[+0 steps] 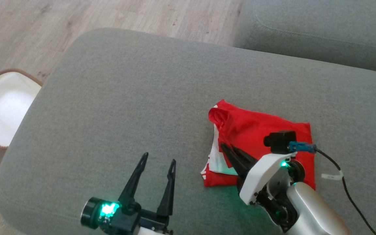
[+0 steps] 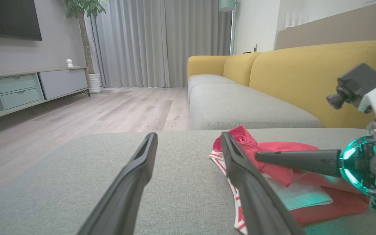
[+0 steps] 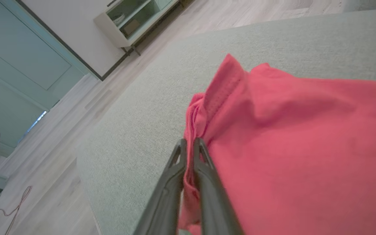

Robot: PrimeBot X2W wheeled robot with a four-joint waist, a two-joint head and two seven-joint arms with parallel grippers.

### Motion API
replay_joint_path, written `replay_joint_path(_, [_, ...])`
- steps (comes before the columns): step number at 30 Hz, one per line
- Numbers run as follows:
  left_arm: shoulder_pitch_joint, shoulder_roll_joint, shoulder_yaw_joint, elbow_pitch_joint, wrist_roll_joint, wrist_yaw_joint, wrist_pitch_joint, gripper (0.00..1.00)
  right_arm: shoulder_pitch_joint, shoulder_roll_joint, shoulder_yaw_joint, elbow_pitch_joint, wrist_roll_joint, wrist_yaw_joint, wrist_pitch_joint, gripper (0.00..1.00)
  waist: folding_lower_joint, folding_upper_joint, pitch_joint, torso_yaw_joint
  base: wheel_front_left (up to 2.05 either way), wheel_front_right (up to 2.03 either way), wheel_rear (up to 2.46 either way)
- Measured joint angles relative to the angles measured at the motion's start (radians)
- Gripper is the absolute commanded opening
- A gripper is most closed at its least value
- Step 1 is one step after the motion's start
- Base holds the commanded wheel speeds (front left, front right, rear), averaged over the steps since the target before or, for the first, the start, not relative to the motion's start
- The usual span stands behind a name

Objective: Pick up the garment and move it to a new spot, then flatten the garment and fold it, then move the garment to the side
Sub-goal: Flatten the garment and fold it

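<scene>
Where the red garment (image 1: pixel 256 125) lay on the grey sofa cushion (image 1: pixel 126 98), it sat toward the cushion's right side as a roughly rectangular folded bundle. Its soft knit cloth was rumpled into a raised hump at the far left corner, and a white panel with red stripes showed along its left edge. The right gripper (image 1: pixel 228 147) rested over the near left part of it, its two long, dark, tapered fingers (image 3: pixel 209 186) pressed together with a thin fold of the red cloth pinched between them. The left gripper (image 1: pixel 160 157) was over bare cushion to the garment's left, apart from it, its slim pointed prongs spread wide and holding nothing. The cushion was a broad, round-cornered slab of fine woven fabric. Beyond its left edge a white basket (image 1: pixel 11 69) with a brown rim stood on the pale wood-plank floor (image 1: pixel 77 16).
</scene>
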Motion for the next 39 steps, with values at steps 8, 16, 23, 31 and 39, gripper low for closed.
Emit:
replay_joint_path(8, [0.017,-0.006,0.057,0.008,-0.037,-0.001,0.000,1.00,0.004,-0.015,-0.040,-0.043,-0.023,0.000,-0.238,1.00,0.0000,0.0000,-0.039,-0.040,0.00,0.00,0.00])
replay_joint_path(16, [0.065,-0.008,0.131,0.042,-0.072,0.002,0.000,1.00,0.185,-0.138,-0.174,-0.038,-0.128,0.000,-0.503,1.00,-0.0001,0.0000,-0.094,-0.115,0.00,0.00,0.00])
replay_joint_path(23, [0.115,-0.004,0.188,0.036,-0.041,0.003,0.000,1.00,0.327,-0.113,-0.372,-0.130,-0.312,0.000,-0.514,1.00,-0.0001,0.0000,-0.148,-0.175,0.00,0.00,0.00])
replay_joint_path(31, [0.231,0.008,0.218,0.028,0.002,0.003,0.000,1.00,0.505,-0.027,-0.415,-0.196,-0.403,0.000,-0.515,1.00,-0.0003,0.0000,-0.217,-0.224,0.00,0.00,0.00])
replay_joint_path(39, [0.248,0.007,0.240,0.029,0.012,-0.010,0.000,1.00,0.519,-0.008,-0.422,-0.208,-0.421,0.000,-0.515,1.00,-0.0001,0.0000,-0.253,-0.247,0.00,0.00,0.00])
